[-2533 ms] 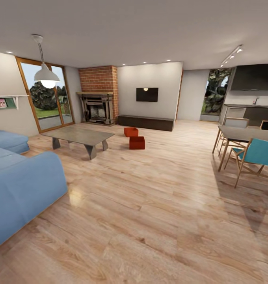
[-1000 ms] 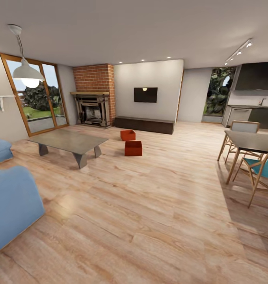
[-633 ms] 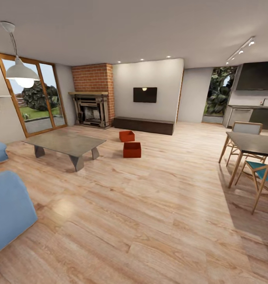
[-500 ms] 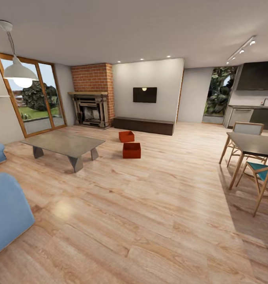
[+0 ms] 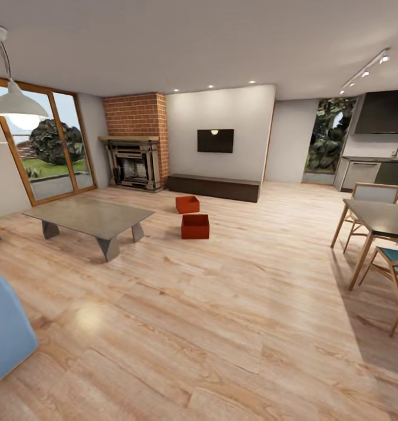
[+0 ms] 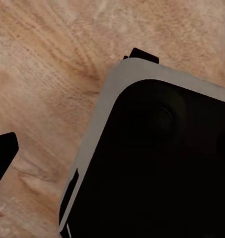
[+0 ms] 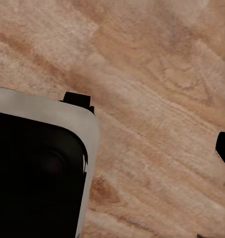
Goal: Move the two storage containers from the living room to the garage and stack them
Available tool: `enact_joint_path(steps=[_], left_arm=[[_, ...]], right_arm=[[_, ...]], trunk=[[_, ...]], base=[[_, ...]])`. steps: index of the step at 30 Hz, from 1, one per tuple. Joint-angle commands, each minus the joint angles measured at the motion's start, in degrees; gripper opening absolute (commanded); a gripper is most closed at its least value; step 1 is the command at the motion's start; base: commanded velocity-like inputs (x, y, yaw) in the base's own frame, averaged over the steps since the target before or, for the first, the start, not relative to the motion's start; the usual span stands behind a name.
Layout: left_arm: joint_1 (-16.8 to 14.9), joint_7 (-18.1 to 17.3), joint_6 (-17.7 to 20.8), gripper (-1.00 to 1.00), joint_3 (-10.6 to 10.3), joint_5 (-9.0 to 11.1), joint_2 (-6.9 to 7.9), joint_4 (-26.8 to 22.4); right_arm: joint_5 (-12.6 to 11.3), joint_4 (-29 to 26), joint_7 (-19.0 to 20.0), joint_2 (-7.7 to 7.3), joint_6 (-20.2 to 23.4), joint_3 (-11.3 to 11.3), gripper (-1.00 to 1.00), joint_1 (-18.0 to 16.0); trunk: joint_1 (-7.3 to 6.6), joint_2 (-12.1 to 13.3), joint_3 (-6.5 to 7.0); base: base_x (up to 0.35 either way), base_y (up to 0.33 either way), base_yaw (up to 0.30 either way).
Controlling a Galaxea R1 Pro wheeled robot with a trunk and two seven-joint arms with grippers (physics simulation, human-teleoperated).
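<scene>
Compared with the earlier head pictures, the whole scene has spread outward and drawn slightly nearer, which indicates camera and base travel rather than displacement of any object. Both storage containers sit on the light wood floor (image 5: 234, 327) of the living room, in the middle distance ahead: the near container (image 5: 195, 226) stands just right of the grey coffee table (image 5: 88, 217), and the far container (image 5: 187, 204) lies a little beyond it, toward the long dark bench (image 5: 213, 187) below the wall TV (image 5: 215, 141). The two are close together but apart, not touching. Beyond them on the left stands the brick fireplace (image 5: 134, 140); a dining table (image 5: 381, 217) with chairs is at the right edge, and a blue sofa (image 5: 4, 327) at the near left. Judged from this layout, the current step is the approach drive; neither container has been picked up, so the task is at its start. The wrist views add what the head view lacks: each looks down at wood planks past a dark, grey-edged part of the robot body (image 6: 162, 163), suggesting both arms hang stowed for travel. Whether either end effector is spread or pressed together cannot be told.
</scene>
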Motion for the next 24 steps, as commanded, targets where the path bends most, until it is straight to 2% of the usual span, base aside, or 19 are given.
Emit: enact_joint_path(steps=[1,24], left_arm=[[-0.01,0.04,0.13,1.0,0.01,0.26,-0.01,-0.07],[0.02,0.04,0.13,1.0,0.09,0.27,0.0,-0.07]], right_arm=[[0.45,0.18,-0.18,0.0,-0.29,0.17,1.0,-0.08],[0.45,0.16,-0.18,0.15,-0.29,0.17,1.0,-0.08]], trunk=[[0.03,-0.03,-0.06],[0.03,-0.03,-0.06]], base=[[0.324,0.0,0.0],[0.324,0.0,0.0]])
